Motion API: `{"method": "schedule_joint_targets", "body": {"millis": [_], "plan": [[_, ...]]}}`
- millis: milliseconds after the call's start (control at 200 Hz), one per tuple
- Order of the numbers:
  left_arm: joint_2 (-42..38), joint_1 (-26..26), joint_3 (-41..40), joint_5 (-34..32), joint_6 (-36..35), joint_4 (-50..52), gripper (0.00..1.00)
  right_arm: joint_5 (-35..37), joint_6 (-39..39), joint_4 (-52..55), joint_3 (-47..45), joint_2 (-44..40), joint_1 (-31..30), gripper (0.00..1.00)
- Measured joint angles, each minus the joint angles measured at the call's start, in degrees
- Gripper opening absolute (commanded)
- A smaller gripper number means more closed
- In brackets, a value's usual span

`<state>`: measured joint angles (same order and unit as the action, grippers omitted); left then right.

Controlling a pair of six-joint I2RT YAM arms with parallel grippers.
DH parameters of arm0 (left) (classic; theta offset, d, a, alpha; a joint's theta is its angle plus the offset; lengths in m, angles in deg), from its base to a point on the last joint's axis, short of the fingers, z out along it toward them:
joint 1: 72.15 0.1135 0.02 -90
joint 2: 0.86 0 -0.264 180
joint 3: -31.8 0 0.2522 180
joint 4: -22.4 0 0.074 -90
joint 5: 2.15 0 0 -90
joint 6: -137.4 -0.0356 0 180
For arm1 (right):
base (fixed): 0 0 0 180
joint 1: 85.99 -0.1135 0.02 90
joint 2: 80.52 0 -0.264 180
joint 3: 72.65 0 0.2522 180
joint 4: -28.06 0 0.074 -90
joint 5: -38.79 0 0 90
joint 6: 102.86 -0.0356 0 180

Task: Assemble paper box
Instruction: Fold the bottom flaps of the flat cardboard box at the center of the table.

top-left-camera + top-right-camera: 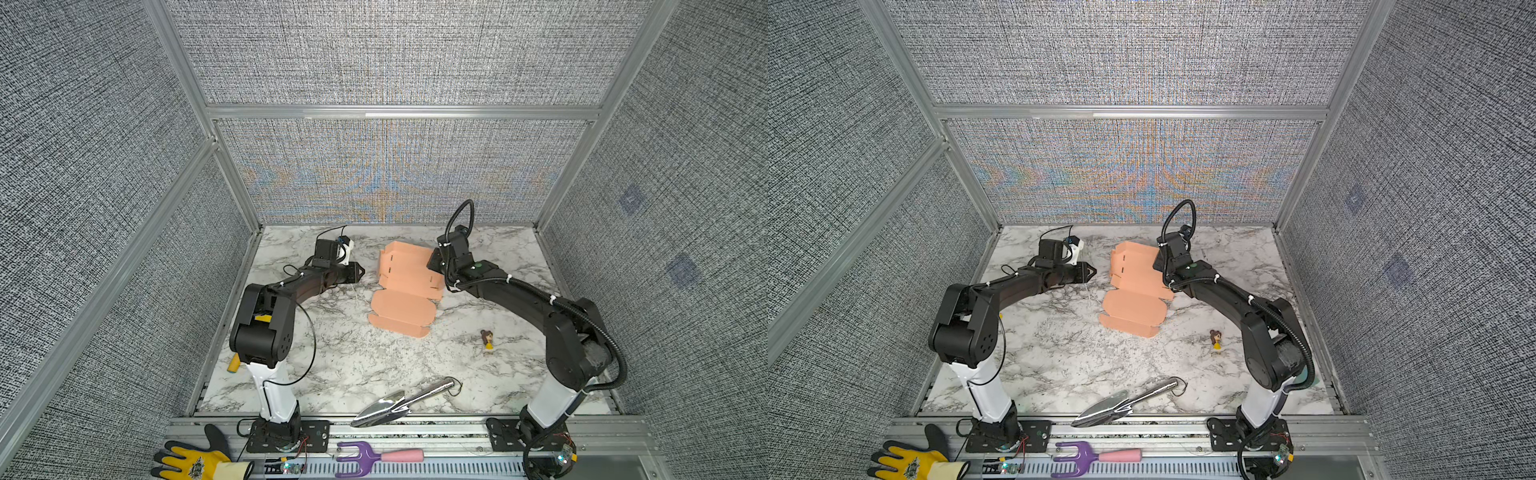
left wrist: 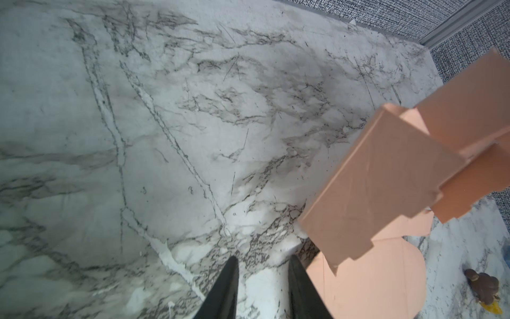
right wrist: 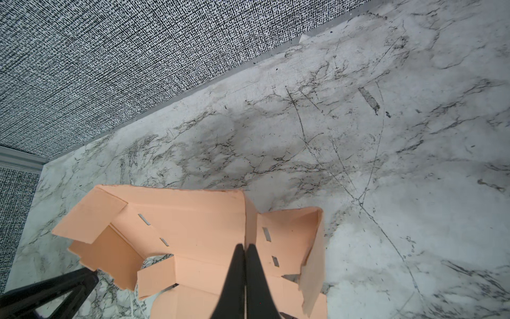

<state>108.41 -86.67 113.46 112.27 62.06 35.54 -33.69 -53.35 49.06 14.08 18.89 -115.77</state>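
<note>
- The paper box lies toward the back middle of the marble worktop, between the two arms.
- It is salmon-pink cardboard and only partly folded. The near part, with rounded flaps, lies flat, while the far panels stand up at angles.
- In the left wrist view, the paper box shows one raised panel tilted above a flat rounded flap.
- The left tool points toward the box's left edge, near it but apart from it.
- In its wrist view, the left tool has its fingers a narrow way apart, with only bare marble between them.
- The right tool sits at the right edge of the box's raised far part.
- In the right wrist view, the right tool has its fingers pressed together. Their tips meet at the end of an upright fold of the paper box, and they appear to pinch that thin wall.
- Small slots are cut in the panels on both sides of that fold.
- A small figurine lies on the worktop to the right of the box, well apart from it.
- A metal trowel lies at the worktop's near edge.
- On the frame in front are a purple hand fork with a pink handle and a yellow glove.
</note>
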Motion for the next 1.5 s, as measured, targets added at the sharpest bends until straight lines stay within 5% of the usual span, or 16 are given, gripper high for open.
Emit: {"method": "schedule_joint_targets", "body": {"millis": [710, 1496], "plan": [[9.79, -2.38, 11.19, 5.66, -2.25, 0.44, 0.36, 2.38, 2.03, -5.07, -3.82, -1.09, -2.45, 0.0], [0.04, -4.5, -2.97, 9.6, -2.19, -5.07, 0.31, 2.51, 4.26, -8.7, -6.19, -1.7, -2.56, 0.0]]}}
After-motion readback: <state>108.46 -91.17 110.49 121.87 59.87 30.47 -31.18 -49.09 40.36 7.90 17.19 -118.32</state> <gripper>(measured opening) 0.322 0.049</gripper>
